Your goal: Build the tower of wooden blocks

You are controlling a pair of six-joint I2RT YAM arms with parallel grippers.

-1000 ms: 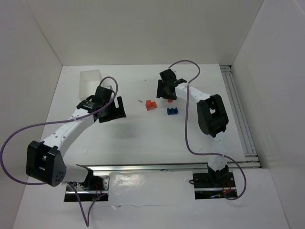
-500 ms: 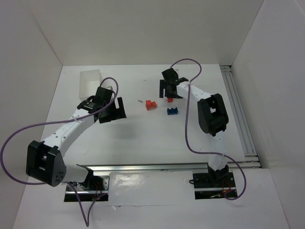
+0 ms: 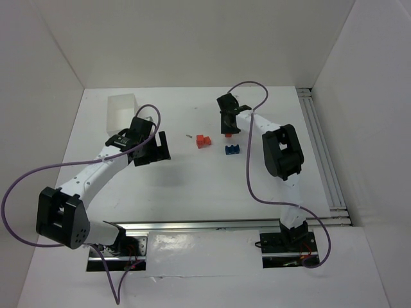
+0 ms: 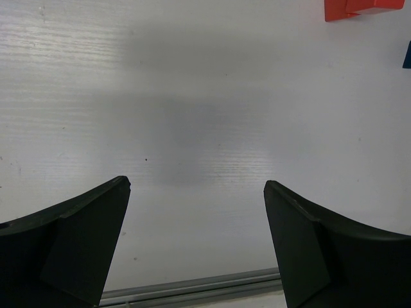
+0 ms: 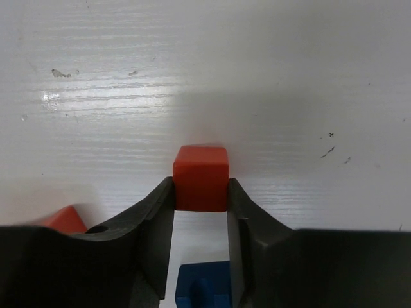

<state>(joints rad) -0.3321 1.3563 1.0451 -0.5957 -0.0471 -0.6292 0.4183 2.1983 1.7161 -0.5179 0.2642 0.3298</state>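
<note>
right arm has turned its wrist and closed in on the far red cube since 1 s ago; l arm and the other blocks look unchanged. right gripper point(image 5: 200, 192) is pinching the red cube point(image 5: 200, 177) on two opposite side faces, tips flush against it, far half of the cube poking out past them. can't tell if it's off the table point(image 3: 192, 186) yet. just near of the grip sits the notched blue block point(image 3: 232, 149), notch up. a second red-orange block point(image 3: 203, 141) is left of the blue one, close but not touching. tiny grey bit point(image 3: 188, 136) just left of that, too small to id. left gripper point(image 4: 196, 244) is spread wide, holding nothing, over bare table well left of the blocks. white box point(image 3: 122, 110) at far left. step, imo: pick of a cube for stacking, grasp made, nothing stacked yet. next move prob needs a straight lift, a short carry onto whichever block is the base, squaring edges before opening. blocks are tiny, so a small offset could tip it.
</note>
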